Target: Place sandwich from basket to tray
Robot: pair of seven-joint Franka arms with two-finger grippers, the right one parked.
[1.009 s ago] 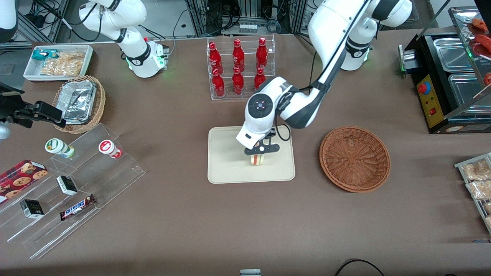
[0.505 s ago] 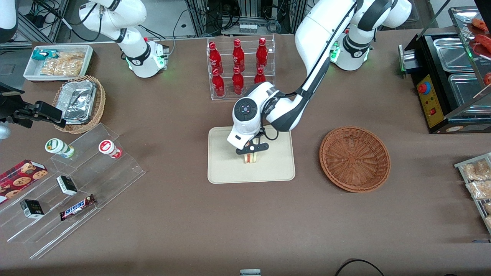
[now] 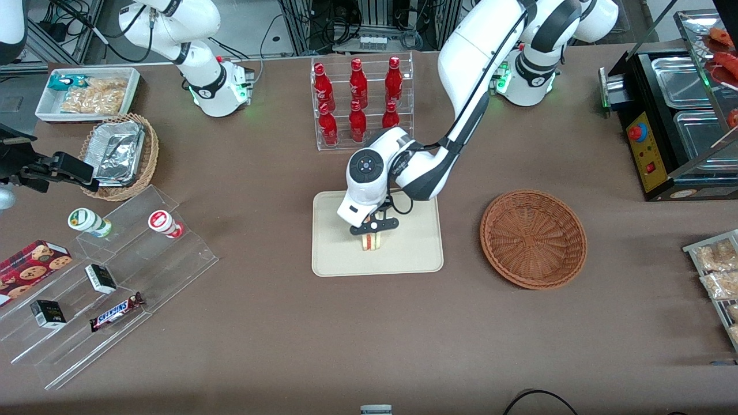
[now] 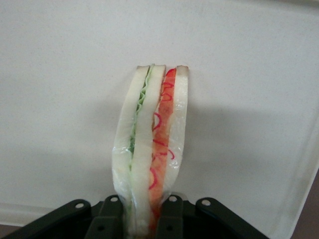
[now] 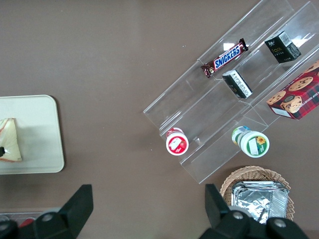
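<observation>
My gripper is shut on the sandwich, a wedge of white bread with red and green filling, held cut edge up over the middle of the beige tray. The wrist view shows the sandwich pinched between the black fingers, its tip close to the tray; I cannot tell whether they touch. The parked arm's camera catches the sandwich over the tray. The reddish-brown basket sits beside the tray toward the working arm's end, with nothing in it.
A clear rack of red bottles stands just past the tray, farther from the front camera. Toward the parked arm's end are a stepped acrylic shelf with snacks, a tan basket with foil containers and a white bin. A black appliance stands at the working arm's end.
The gripper has carried the sandwich a short way across the tray toward the parked arm's end. It has stayed shut on it.
</observation>
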